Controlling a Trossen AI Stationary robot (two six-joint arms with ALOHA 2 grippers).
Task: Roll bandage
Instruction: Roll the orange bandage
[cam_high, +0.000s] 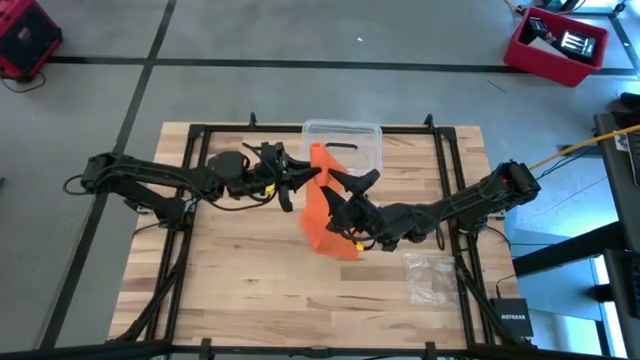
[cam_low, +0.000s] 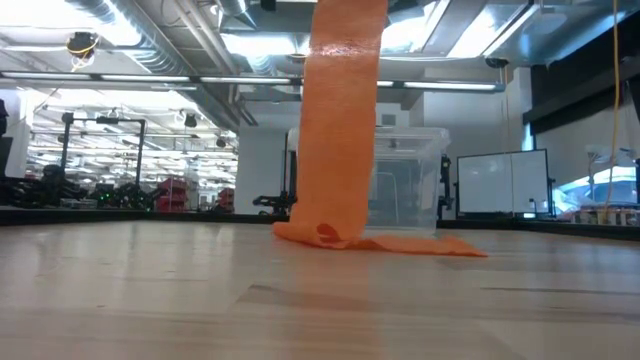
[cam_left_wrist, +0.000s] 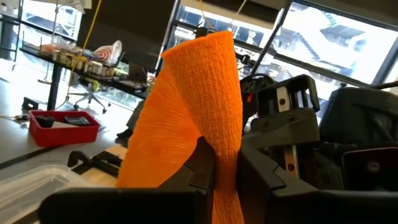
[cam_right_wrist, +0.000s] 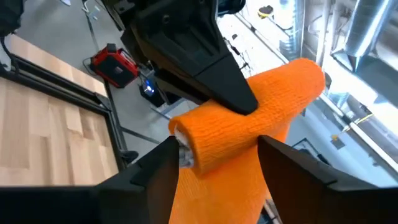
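Bandage (cam_high: 322, 210) hangs mid-table, tail on the table. Left gripper (cam_left_wrist: 225, 180) fingers pinch the roll; right gripper (cam_right_wrist: 217, 158) fingers wide around it. Keep tension, wrap evenly.

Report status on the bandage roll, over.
Left end effector shut on the bandage, held aloft. Right end effector open around the rolled end. Tail trails on the table. Nothing in the way.

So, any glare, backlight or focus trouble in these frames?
Low view: ceiling lights bloom behind the hanging bandage, and the near table is soft. Left wrist view: bright windows backlight the scene, leaving the left end effector dark. Right wrist view: the right end effector is blurred up close. High view: evenly lit.
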